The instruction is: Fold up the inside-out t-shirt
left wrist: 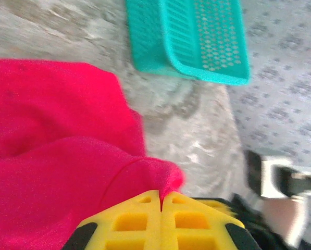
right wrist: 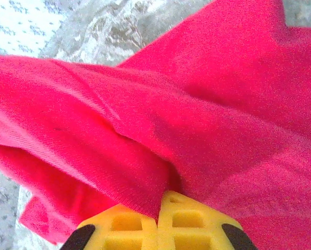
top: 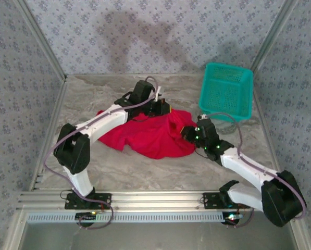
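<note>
**TWO-POINT GRIP ON THE SHIRT: LIFT AND SPREAD**

My left gripper (left wrist: 160, 202) has its yellow fingers pressed together on a raised ridge of red cloth; my right gripper (right wrist: 159, 209) is likewise clamped on a thick fold, which runs straight into the seam between its fingers. Both pinches sit on the edge of the t-shirt (top: 147, 136) that faces the basket (top: 225, 99); the left one is level with the basket's near wall, and the right one is just short of the basket's near corner, on the side toward my bases.

The t-shirt is partly lifted, its basket-side end held up off the table (top: 119, 169) by both grippers; it is near the basket without touching it, with a strip of bare table between them.

Procedure, as I judge it:
1. Confirm that each pinch holds one layer; the right fold looks doubled, so I cannot tell how many layers it carries.
2. Raise both grippers together and level; uneven height will twist the cloth.
3. Draw the grippers apart along the basket's near wall until the edge goes taut; stop before the cloth slips.
4. Carry the garment away from the basket; a trailing sleeve could snag its mesh.
</note>
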### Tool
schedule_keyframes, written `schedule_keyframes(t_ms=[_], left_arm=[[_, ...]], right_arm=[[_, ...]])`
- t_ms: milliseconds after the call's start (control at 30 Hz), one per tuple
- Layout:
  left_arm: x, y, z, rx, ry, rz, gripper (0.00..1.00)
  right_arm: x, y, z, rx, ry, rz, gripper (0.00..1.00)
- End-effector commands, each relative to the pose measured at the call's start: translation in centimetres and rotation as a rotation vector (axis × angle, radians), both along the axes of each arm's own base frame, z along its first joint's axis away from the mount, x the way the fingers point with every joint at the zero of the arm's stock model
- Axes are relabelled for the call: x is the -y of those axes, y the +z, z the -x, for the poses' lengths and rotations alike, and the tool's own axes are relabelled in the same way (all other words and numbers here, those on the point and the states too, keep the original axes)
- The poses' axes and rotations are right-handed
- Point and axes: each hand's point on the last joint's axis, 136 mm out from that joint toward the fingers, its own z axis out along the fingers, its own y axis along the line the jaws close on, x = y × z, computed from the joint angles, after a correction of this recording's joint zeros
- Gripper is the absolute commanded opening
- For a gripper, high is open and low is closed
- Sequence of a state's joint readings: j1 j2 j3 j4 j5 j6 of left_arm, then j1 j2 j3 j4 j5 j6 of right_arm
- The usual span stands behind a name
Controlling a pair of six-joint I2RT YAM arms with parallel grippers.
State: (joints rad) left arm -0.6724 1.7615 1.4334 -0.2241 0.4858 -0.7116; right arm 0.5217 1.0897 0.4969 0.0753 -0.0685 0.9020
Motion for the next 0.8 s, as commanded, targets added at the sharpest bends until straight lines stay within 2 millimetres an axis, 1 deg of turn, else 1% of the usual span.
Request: schedule_keyframes(t_ms=[0,100,200,267,333,367,400,467,600,667,700,767], left_arm=[[0.0,6.2,-1.5,0.080,0.044,0.185,0.00],[0.4,5.0,-0.7,0.023,0.037,0.240,0.00],[0.5,3.6,-0.5,-0.024,0.043,0.267,0.00],[0.6,2.5,-0.5,-0.053,0.043,0.260,0.00],[0.9,1.2,-0.4,-0.084,0.044,0.255,0.00],[0.9,0.8,-0.4,-0.092,0.049,0.252,0.00],[0.9,0.4,-0.5,-0.099,0.053,0.251,0.00],[0.9,0.0,-0.5,-0.109,0.056,0.249,0.00],[1.1,-0.5,-0.4,-0.128,0.054,0.258,0.00],[1.2,-0.6,-0.4,-0.136,0.056,0.263,0.00],[1.2,-0.6,-0.5,-0.137,0.057,0.267,0.00],[1.2,-0.7,-0.4,-0.142,0.057,0.267,0.00]], right_arm=[[3.4,-7.9,5.3,-0.238,0.031,0.192,0.00],[3.9,-7.5,5.3,-0.235,0.035,0.228,0.00],[4.8,-6.9,5.2,-0.254,0.031,0.305,0.00],[5.3,-5.8,5.2,-0.262,0.024,0.344,0.15],[5.1,-3.7,4.8,-0.226,0.022,0.351,0.31],[4.8,-2.7,4.7,-0.205,0.025,0.349,0.35],[4.3,-1.6,4.5,-0.175,0.033,0.341,0.37],[3.3,0.3,4.2,-0.126,0.049,0.317,0.35],[0.2,2.8,3.2,-0.040,0.114,0.256,0.21],[-1.2,3.3,2.2,-0.020,0.137,0.236,0.19],[-1.7,3.4,1.5,-0.012,0.140,0.238,0.20],[-2.3,2.9,0.1,-0.006,0.142,0.272,0.24]])
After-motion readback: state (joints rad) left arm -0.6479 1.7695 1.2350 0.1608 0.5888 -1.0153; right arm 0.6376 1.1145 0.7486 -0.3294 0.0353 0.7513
